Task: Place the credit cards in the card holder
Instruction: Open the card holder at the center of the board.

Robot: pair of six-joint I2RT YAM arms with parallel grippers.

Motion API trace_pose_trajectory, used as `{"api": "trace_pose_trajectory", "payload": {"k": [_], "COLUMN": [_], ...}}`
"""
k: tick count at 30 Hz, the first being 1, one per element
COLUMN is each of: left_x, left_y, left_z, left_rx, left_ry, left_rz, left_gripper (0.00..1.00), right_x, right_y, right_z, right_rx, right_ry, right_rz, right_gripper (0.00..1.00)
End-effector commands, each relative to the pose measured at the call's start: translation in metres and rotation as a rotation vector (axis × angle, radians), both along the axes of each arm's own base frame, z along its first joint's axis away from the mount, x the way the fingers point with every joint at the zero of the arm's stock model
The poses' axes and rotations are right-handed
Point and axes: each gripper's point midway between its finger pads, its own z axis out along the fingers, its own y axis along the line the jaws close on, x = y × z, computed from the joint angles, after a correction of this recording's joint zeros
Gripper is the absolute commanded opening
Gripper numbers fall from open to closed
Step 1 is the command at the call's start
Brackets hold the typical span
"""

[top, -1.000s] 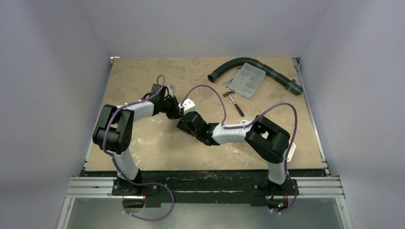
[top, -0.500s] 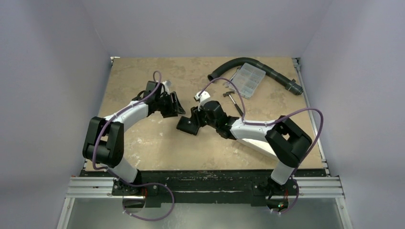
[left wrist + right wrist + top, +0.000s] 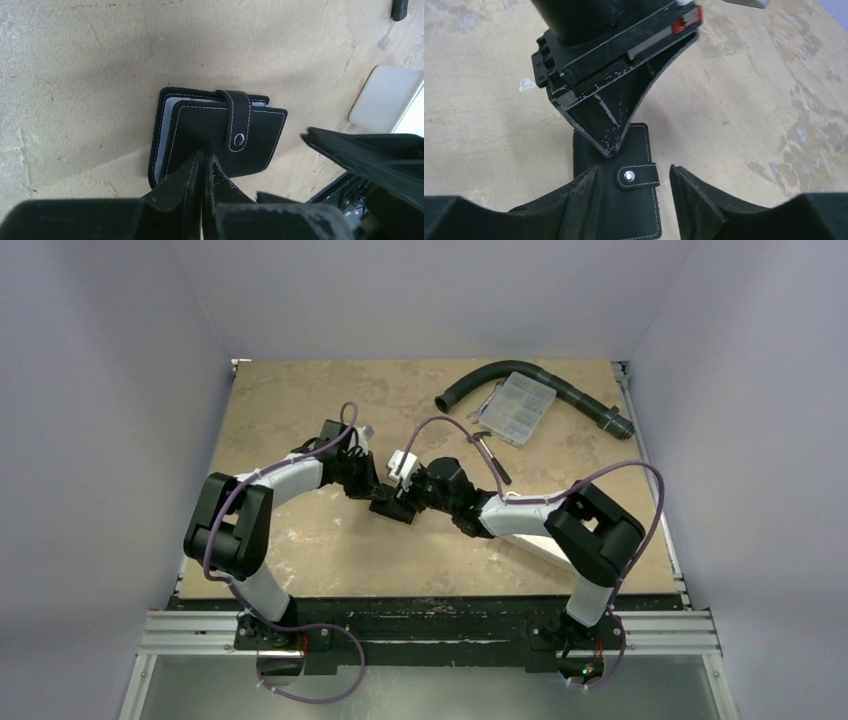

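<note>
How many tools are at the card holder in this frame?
2. The left tool, shut, tip on the cover of the card holder; the right tool, open, straddling its snap strap.

On the tan table (image 3: 280, 400), a closed black card holder (image 3: 392, 508) is laid near the middle, with a hose (image 3: 480, 375), clear box (image 3: 515, 408) and hammer (image 3: 492, 455) grouped far right.

card holder (image 3: 220, 132): small black folding case, pale stitching round edges, closed, flat on tan counter (image 3: 75, 75), cover up. Strap (image 3: 239, 107) wraps over top edge, fastened by metal snap (image 3: 239, 141). Pale blue-grey inside peeks out at left and top edges. Centre of left wrist frame, bottom centre of right wrist frame, near mid-counter in top view
</note>
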Motion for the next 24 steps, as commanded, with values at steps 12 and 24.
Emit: {"api": "trace_pose_trajectory", "payload": {"k": [12, 24], "left_x": [-0.009, -0.014], "left_y": [0.015, 0.017], "left_z": [-0.032, -0.041], "left_rx": [0.125, 0.180], "left_ry": [0.071, 0.085], "left_rz": [-0.023, -0.048], "left_gripper": [0.00, 0.00], "right_x": [0.011, 0.034], "right_y": [0.005, 0.006], "right_z": [-0.023, -0.013], "right_rx": [-0.089, -0.030], "right_ry": [-0.197, -0.196], "right_rz": [0.090, -0.071], "right_gripper": [0.54, 0.28]}}
